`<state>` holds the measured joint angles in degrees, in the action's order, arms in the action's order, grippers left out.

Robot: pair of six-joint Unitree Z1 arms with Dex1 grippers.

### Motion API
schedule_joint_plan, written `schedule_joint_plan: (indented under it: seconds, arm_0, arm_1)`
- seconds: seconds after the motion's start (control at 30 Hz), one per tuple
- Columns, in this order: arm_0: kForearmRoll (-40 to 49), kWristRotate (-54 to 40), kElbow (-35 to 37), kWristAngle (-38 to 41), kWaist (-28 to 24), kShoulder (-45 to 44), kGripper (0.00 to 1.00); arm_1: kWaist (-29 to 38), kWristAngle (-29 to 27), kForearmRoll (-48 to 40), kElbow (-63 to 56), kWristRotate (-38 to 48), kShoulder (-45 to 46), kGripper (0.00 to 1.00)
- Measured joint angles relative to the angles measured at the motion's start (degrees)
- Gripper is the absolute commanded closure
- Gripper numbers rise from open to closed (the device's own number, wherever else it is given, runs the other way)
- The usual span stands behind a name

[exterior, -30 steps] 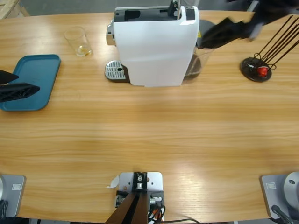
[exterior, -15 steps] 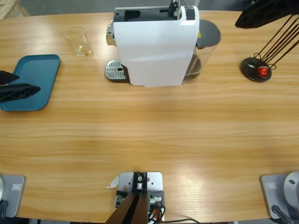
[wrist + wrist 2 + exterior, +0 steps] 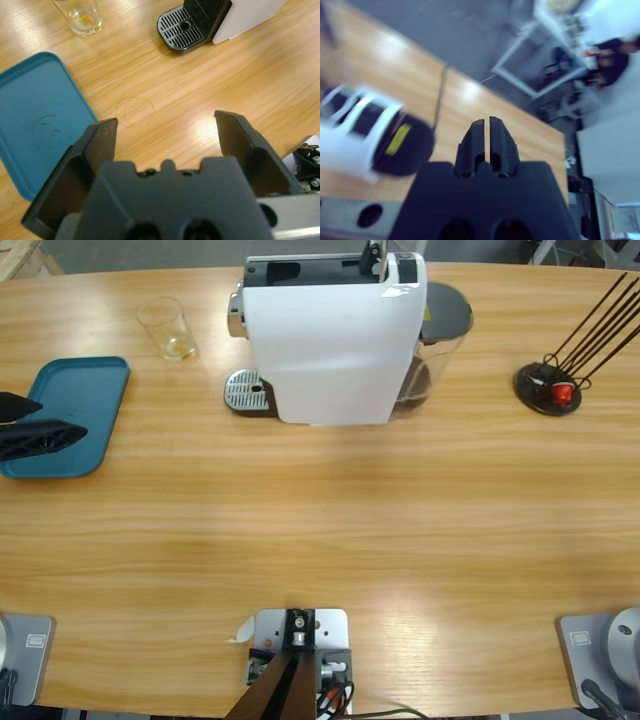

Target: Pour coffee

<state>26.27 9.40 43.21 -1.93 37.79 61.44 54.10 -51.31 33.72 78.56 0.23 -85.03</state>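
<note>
The coffee glass (image 3: 167,328) stands upright beside the white machine (image 3: 335,335), its mouth upward. Left hand (image 3: 165,135) spread over the blue tray (image 3: 65,415); right hand (image 3: 486,137) pressed together.

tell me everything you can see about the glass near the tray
The glass is a clear, straight-sided tumbler standing upright on the wooden table, beyond the blue tray and to the side of the white coffee machine. Only a thin layer of yellowish liquid sits at its bottom. Nothing touches it but the table; the open left gripper is well away from it.
</note>
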Motion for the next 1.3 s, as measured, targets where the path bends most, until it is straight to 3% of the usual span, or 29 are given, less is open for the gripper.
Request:
schedule_joint_plan:
  seconds: [0.13, 0.33, 1.3]
  arm_0:
    - [0.0, 0.0, 0.0, 0.0, 0.0, 0.0, 0.17]
    - [0.0, 0.0, 0.0, 0.0, 0.0, -0.1, 0.17]
    - [-0.1, 0.0, -0.5, 0.0, 0.0, -0.5, 0.17]
  arm_1:
    - [3.8, -9.0, -9.4, -1.8, -0.8, -4.7, 1.0]
    - [11.9, -13.9, -11.2, 1.5, -2.2, -10.7, 1.0]
    - [12.5, -15.6, -12.2, 7.3, -6.0, -19.0, 1.0]
